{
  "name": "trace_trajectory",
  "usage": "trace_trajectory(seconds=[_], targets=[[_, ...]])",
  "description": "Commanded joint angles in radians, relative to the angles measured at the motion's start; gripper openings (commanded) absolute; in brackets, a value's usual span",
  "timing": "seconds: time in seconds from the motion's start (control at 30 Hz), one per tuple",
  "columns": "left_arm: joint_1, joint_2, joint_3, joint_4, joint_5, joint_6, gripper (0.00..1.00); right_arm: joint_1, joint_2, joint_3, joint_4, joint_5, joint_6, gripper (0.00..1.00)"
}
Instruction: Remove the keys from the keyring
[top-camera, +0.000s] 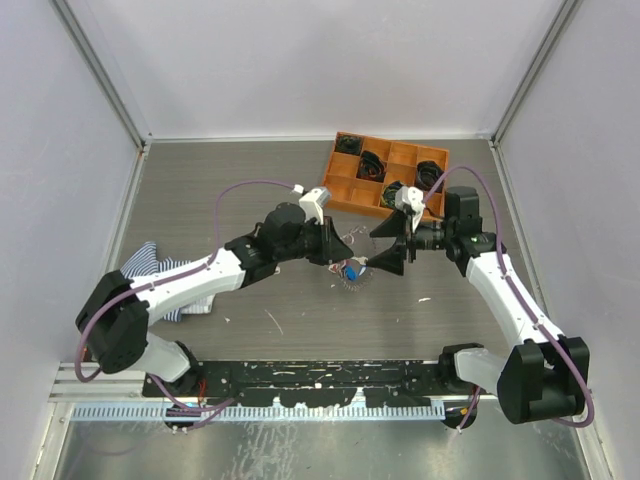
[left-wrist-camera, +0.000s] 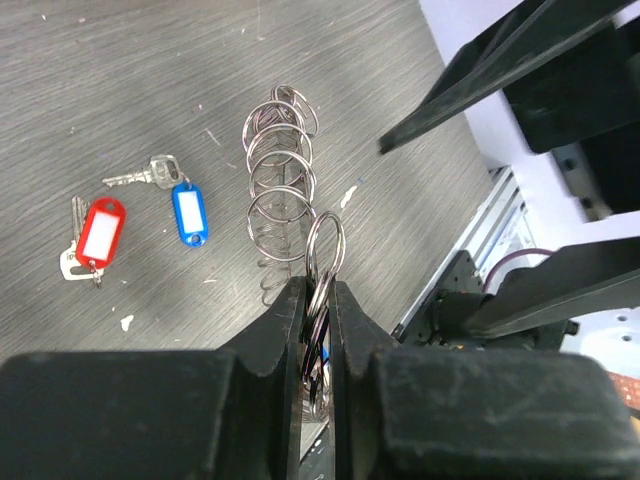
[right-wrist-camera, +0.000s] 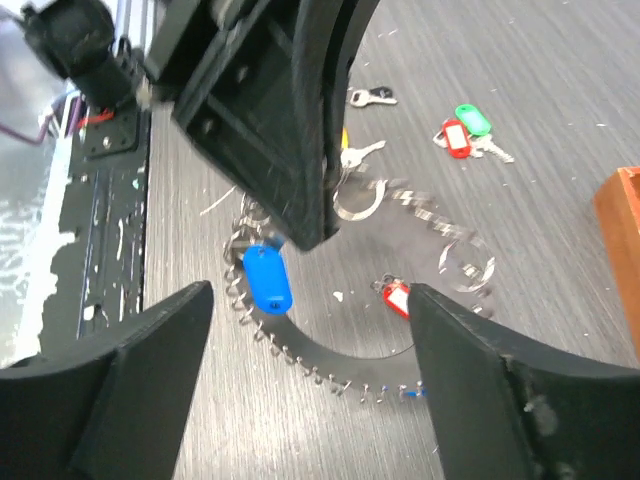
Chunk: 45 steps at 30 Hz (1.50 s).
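We see the left gripper (left-wrist-camera: 318, 310) pinching the thin grey metal keyring (right-wrist-camera: 305, 355) by its fringe of small links, mid-table between the arms. It looks like light, springy, slippery wire. The right gripper (right-wrist-camera: 310, 295) stands spread wide, and we'd take the blue-tagged silver key (right-wrist-camera: 267, 280) by its stiff plastic tag.

One keyring (right-wrist-camera: 330, 365), mid-table; small rings (left-wrist-camera: 281, 180) along it too many and too blurred for a sure count. Four tags in plain sight from the right wrist: one green tag (right-wrist-camera: 472, 119), one red tag (right-wrist-camera: 455, 139) just beside it, a second red tag (right-wrist-camera: 397, 297) apart from those, one blue tag (right-wrist-camera: 266, 280). Two more keys there: one key (right-wrist-camera: 371, 96) with no tag showing, one key (right-wrist-camera: 362, 152) beside a yellow sliver. One orange tray (top-camera: 348, 203), far right, with twelve compartments in three rows of four; at least three black coils (top-camera: 373, 160) inside. One striped cloth (top-camera: 150, 262), left. Two arms: left arm (top-camera: 200, 280), right arm (top-camera: 505, 285).
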<state>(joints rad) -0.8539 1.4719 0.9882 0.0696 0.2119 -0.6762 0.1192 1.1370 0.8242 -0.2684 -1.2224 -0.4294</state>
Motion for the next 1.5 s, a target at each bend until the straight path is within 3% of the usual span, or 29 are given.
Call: trace_trajectory(seconds=[0.0, 0.1, 0.23, 0.47, 0.57, 0.93, 1.47], targets=[[0.004, -0.092, 0.022, 0.033, -0.035, -0.035, 0.0, 0.001, -0.022, 0.016, -0.265, -0.081, -0.429, 0.9], [0.003, -0.115, 0.029, 0.022, -0.039, -0.06, 0.0, 0.011, -0.023, -0.013, -0.307, -0.09, -0.559, 0.98], [0.003, -0.133, 0.041, 0.021, -0.024, -0.08, 0.0, 0.034, -0.014, -0.036, -0.287, -0.075, -0.603, 0.97], [-0.007, -0.14, 0.052, 0.021, -0.025, -0.083, 0.0, 0.099, 0.0, -0.022, -0.151, -0.076, -0.418, 0.74], [-0.01, -0.144, 0.052, 0.02, -0.058, -0.101, 0.0, 0.129, 0.01, -0.02, -0.108, -0.051, -0.364, 0.69], [-0.013, -0.127, 0.069, -0.055, -0.2, -0.294, 0.0, 0.19, 0.015, -0.035, 0.085, 0.19, -0.158, 0.64], [-0.013, -0.139, 0.074, -0.158, -0.238, -0.502, 0.0, 0.258, -0.007, -0.056, 0.098, 0.271, -0.225, 0.56]])
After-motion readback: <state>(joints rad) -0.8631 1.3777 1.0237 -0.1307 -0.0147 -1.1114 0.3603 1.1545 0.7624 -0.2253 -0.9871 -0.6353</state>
